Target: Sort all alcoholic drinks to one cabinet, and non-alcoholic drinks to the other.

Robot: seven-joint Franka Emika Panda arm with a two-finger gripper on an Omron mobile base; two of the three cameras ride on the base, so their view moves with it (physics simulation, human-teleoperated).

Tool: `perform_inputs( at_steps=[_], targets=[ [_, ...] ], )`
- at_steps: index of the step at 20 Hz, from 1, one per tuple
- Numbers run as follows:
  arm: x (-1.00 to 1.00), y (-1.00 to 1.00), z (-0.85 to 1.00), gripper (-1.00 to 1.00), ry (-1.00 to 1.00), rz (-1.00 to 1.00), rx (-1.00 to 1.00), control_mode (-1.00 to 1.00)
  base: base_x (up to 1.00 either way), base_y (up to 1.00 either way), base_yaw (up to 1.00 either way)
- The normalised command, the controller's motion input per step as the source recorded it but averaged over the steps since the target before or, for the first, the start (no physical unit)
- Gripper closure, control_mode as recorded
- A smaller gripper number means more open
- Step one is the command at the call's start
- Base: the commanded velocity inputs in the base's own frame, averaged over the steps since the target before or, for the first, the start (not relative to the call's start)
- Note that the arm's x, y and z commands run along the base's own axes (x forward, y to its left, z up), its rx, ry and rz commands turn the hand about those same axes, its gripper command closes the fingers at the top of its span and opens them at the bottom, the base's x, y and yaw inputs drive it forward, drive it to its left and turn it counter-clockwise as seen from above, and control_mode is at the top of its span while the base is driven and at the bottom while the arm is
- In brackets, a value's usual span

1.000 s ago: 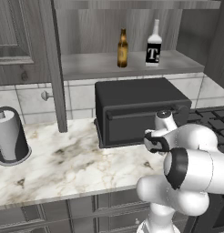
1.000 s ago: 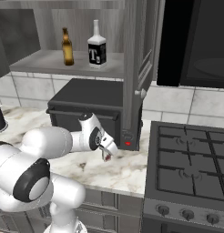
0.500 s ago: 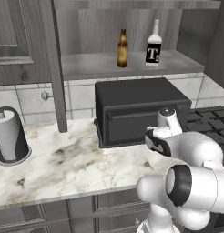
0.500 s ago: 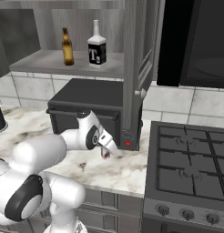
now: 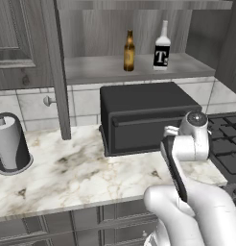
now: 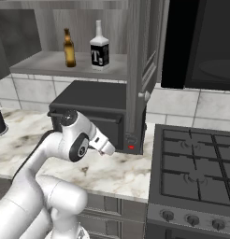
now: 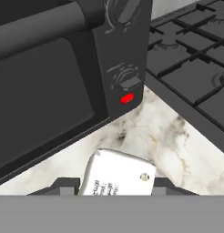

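White and boxy, a small printed carton [image 7: 117,178] sat between the gripper [image 7: 114,185] tips, jaws set wide apart around it, low over the marble counter [image 5: 76,168] beside the black toaster oven [image 5: 144,115]. It could slip or clip the oven when lifted. The brown glass beer bottle [image 5: 129,51] and clear black-labelled bottle [image 5: 161,47] stood on the open cabinet shelf [image 5: 96,69].
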Motion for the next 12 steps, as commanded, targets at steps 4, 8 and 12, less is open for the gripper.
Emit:
perform_inputs(
  at_steps=[4,8,12],
  targets=[
    [-0.56,0.26,0.99,1.0,0.03,0.11,0.0,-1.0,0.0,0.0,0.0],
    [-0.49,0.28,1.0,1.0,0.11,0.13,0.0,-1.0,0.0,0.0,0.0],
    [-0.44,0.27,0.96,1.0,0.17,0.12,0.0,-1.0,0.0,0.0,0.0]
  ],
)
